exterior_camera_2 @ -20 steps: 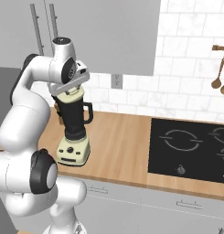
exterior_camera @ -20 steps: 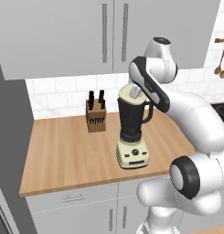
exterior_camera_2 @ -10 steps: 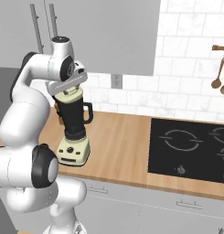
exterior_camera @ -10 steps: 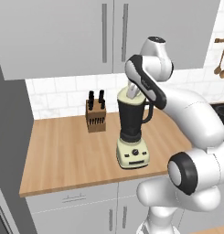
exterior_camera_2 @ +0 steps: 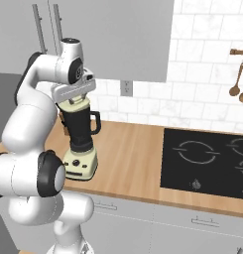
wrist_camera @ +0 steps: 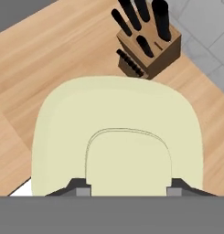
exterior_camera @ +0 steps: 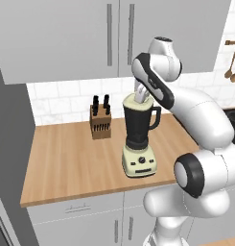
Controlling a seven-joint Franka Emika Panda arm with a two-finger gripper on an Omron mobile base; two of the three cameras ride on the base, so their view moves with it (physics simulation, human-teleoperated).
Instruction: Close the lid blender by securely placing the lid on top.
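Observation:
The blender (exterior_camera: 139,144) stands on the wooden counter, a dark tapered jar (exterior_camera_2: 80,130) with a side handle on a cream base (exterior_camera_2: 81,164). The pale cream lid (exterior_camera: 134,100) sits at the jar's mouth, slightly tilted; whether it is fully seated I cannot tell. My gripper (exterior_camera: 142,94) comes down on it from above. In the hand view the lid (wrist_camera: 118,119) spreads wide, and my gripper (wrist_camera: 128,185) is shut on its raised centre bump, one dark fingertip on each side. The jar below is hidden there.
A wooden knife block (exterior_camera: 100,122) stands behind and to the left of the blender, against the tiled wall. A black cooktop (exterior_camera_2: 207,158) lies to the right. Wooden utensils (exterior_camera_2: 237,74) hang on the wall. Upper cabinets (exterior_camera: 109,38) hang close above the arm.
The gripper and the lid have dropped slightly and edged over the jar's mouth. The blender and knife block have stayed put.

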